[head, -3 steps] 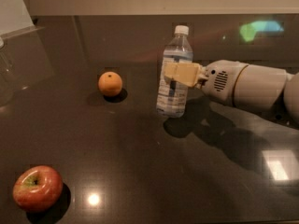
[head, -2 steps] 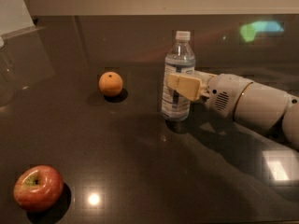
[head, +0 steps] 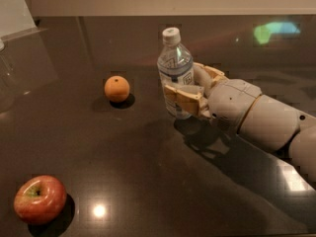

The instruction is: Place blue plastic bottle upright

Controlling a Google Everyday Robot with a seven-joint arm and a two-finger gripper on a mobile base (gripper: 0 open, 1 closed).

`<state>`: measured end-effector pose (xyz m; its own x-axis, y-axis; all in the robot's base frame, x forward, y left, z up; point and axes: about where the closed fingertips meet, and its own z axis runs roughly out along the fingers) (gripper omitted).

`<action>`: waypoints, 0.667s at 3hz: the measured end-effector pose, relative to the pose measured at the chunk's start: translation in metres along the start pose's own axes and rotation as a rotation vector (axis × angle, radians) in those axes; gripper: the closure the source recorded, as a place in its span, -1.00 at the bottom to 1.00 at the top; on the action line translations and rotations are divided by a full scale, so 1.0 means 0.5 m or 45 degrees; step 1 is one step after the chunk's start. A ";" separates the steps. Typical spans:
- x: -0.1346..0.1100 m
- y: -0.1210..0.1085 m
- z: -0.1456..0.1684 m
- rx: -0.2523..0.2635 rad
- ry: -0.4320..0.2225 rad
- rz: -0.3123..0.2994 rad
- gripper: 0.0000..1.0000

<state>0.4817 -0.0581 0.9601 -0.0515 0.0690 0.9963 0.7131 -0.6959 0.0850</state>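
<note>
Over the dark table (head: 123,157), the bottle (head: 174,65) is tilted with the gripper (head: 183,85) clasped around its middle, so seemingly it still has to be straightened and set down before letting go.

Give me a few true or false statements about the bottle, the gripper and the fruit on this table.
1. The blue plastic bottle is held tilted with its white cap on top. True.
2. The gripper hangs open, away from the bottle. False: its fingers are closed around the bottle's lower half, reaching in from the right.
3. The orange sits to the left of the bottle. True.
4. The apple touches the orange. False: the apple sits well apart from it, near the front left of the table.
</note>
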 end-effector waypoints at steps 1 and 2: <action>-0.008 -0.015 0.003 0.008 -0.013 -0.171 1.00; -0.028 -0.018 0.003 -0.021 -0.052 -0.228 1.00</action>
<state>0.4772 -0.0516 0.9456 -0.1482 0.2219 0.9638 0.6837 -0.6811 0.2619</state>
